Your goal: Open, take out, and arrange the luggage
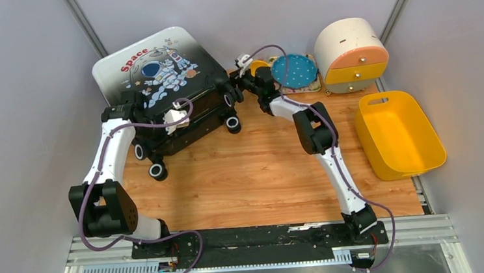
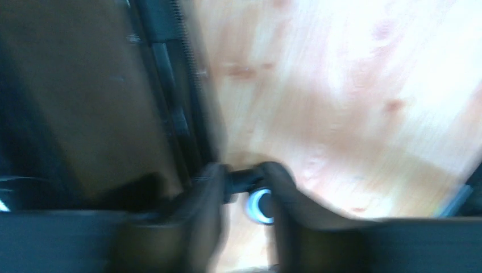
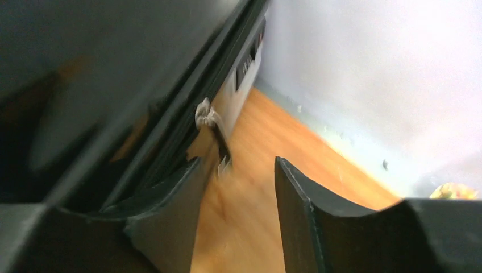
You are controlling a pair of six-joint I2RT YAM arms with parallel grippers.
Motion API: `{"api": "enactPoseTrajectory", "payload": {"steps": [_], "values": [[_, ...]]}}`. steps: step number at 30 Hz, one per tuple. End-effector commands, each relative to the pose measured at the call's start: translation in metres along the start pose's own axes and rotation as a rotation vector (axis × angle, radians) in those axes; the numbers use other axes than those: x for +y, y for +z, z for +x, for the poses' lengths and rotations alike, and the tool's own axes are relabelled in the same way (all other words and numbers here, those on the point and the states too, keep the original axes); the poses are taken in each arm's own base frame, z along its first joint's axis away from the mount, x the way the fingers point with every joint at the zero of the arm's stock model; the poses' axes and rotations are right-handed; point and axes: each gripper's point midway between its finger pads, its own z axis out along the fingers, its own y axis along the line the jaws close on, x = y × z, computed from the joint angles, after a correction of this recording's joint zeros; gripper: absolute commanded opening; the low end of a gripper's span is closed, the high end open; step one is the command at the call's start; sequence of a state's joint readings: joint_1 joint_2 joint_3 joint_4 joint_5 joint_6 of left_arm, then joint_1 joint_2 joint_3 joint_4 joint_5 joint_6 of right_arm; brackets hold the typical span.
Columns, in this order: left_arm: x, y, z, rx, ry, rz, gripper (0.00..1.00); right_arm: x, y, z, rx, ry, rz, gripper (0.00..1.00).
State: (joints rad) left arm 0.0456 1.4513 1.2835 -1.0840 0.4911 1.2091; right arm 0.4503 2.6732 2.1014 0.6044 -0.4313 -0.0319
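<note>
The luggage (image 1: 156,71) lies flat at the table's back left, astronaut print up, black wheels (image 1: 157,171) toward me. My left gripper (image 2: 244,182) is low along its near side. That view is blurred. The fingers (image 2: 207,190) stand a little apart with wood showing between them. A dark stub and a white-ringed wheel (image 2: 261,206) sit just past the tips. My right gripper (image 3: 239,162) is at the luggage's right side (image 1: 234,86) and open, with nothing between its jaws. A zipper pull (image 3: 207,116) with a pale tag hangs just beyond its left finger (image 3: 170,210).
A yellow plastic bin (image 1: 396,134) stands at the right edge. A round cream-and-orange drawer box (image 1: 350,55) is at the back right, with a blue dotted plate (image 1: 293,70) beside it. Grey walls close in on three sides, near the luggage.
</note>
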Motion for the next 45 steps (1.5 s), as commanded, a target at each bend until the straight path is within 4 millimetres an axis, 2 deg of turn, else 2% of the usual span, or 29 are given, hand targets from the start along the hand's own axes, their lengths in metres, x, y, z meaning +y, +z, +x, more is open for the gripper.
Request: {"api": "enactPoseTrajectory", "payload": {"steps": [1, 2, 3, 5, 6, 8, 9, 10, 11, 12, 13, 15, 16, 17, 19, 20, 21, 22, 23, 24, 26, 27, 30, 35, 36, 40, 45], "values": [[0.005, -0.017, -0.030, -0.133, -0.094, -0.046, 0.65, 0.007, -0.022, -0.046, 0.028, 0.022, 0.020, 0.59], [0.008, -0.024, -0.044, -0.186, -0.100, -0.065, 0.76, 0.006, -0.032, -0.063, 0.040, 0.002, 0.031, 0.61], [0.011, -0.030, -0.052, -0.215, -0.117, -0.082, 0.79, 0.005, -0.043, -0.054, 0.088, 0.008, 0.047, 0.64], [0.016, -0.046, -0.074, -0.299, -0.163, -0.130, 0.79, -0.001, -0.062, -0.048, 0.177, 0.016, 0.084, 0.68], [0.016, -0.050, -0.079, -0.322, -0.180, -0.142, 0.80, -0.006, -0.071, -0.073, 0.172, -0.012, 0.111, 0.69], [0.019, -0.064, -0.095, -0.391, -0.212, -0.181, 0.80, -0.014, -0.096, -0.064, 0.274, 0.024, 0.141, 0.70], [0.020, -0.069, -0.100, -0.411, -0.227, -0.194, 0.80, -0.017, -0.105, -0.083, 0.276, 0.018, 0.162, 0.73], [0.017, -0.076, -0.106, -0.438, -0.271, -0.201, 0.80, -0.024, -0.115, -0.090, 0.296, 0.024, 0.183, 0.73], [0.021, -0.082, -0.112, -0.464, -0.280, -0.221, 0.80, -0.022, -0.127, -0.085, 0.358, 0.046, 0.190, 0.73], [0.022, -0.086, -0.115, -0.476, -0.307, -0.235, 0.80, -0.022, -0.136, -0.088, 0.386, 0.049, 0.199, 0.73], [0.020, -0.092, -0.119, -0.498, -0.368, -0.242, 0.80, -0.022, -0.147, -0.111, 0.373, 0.039, 0.210, 0.73], [0.022, -0.097, -0.119, -0.509, -0.419, -0.279, 0.80, -0.018, -0.163, -0.122, 0.419, 0.036, 0.210, 0.74], [0.022, -0.105, -0.123, -0.537, -0.464, -0.304, 0.80, -0.015, -0.168, -0.137, 0.416, 0.025, 0.207, 0.74], [0.021, -0.101, -0.116, -0.523, -0.511, -0.321, 0.80, -0.009, -0.173, -0.146, 0.444, 0.043, 0.194, 0.74], [0.022, -0.107, -0.114, -0.546, -0.596, -0.367, 0.81, 0.011, -0.170, -0.162, 0.461, 0.058, 0.132, 0.75], [0.023, -0.103, -0.104, -0.520, -0.650, -0.395, 0.81, 0.020, -0.170, -0.172, 0.494, 0.067, 0.116, 0.75], [0.022, -0.102, -0.100, -0.510, -0.685, -0.405, 0.81, 0.035, -0.165, -0.173, 0.517, 0.064, 0.092, 0.74], [0.020, -0.101, -0.096, -0.503, -0.757, -0.406, 0.81, 0.047, -0.168, -0.164, 0.580, 0.081, 0.077, 0.75], [0.020, -0.101, -0.089, -0.485, -0.802, -0.427, 0.81, 0.051, -0.161, -0.169, 0.585, 0.065, 0.078, 0.75], [0.019, -0.101, -0.086, -0.484, -0.867, -0.426, 0.81, 0.069, -0.156, -0.163, 0.616, 0.052, 0.047, 0.77], [0.014, -0.101, -0.077, -0.470, -0.945, -0.428, 0.82, 0.079, -0.157, -0.147, 0.681, 0.025, 0.045, 0.80], [0.012, -0.103, -0.078, -0.477, -0.979, -0.423, 0.82, 0.093, -0.155, -0.140, 0.701, 0.009, 0.025, 0.81], [0.007, -0.106, -0.077, -0.486, -1.016, -0.425, 0.83, 0.101, -0.151, -0.123, 0.744, -0.027, 0.042, 0.84], [0.003, -0.102, -0.074, -0.500, -1.038, -0.427, 0.83, 0.096, -0.148, -0.102, 0.801, -0.041, 0.095, 0.84], [0.001, -0.102, -0.074, -0.513, -1.047, -0.433, 0.83, 0.094, -0.146, -0.093, 0.817, -0.048, 0.093, 0.84], [-0.003, -0.098, -0.062, -0.519, -1.101, -0.459, 0.83, 0.092, -0.143, -0.076, 0.866, -0.059, 0.093, 0.84], [-0.006, -0.089, -0.049, -0.528, -1.202, -0.430, 0.83, 0.091, -0.137, -0.078, 0.842, -0.044, 0.078, 0.83]]}}
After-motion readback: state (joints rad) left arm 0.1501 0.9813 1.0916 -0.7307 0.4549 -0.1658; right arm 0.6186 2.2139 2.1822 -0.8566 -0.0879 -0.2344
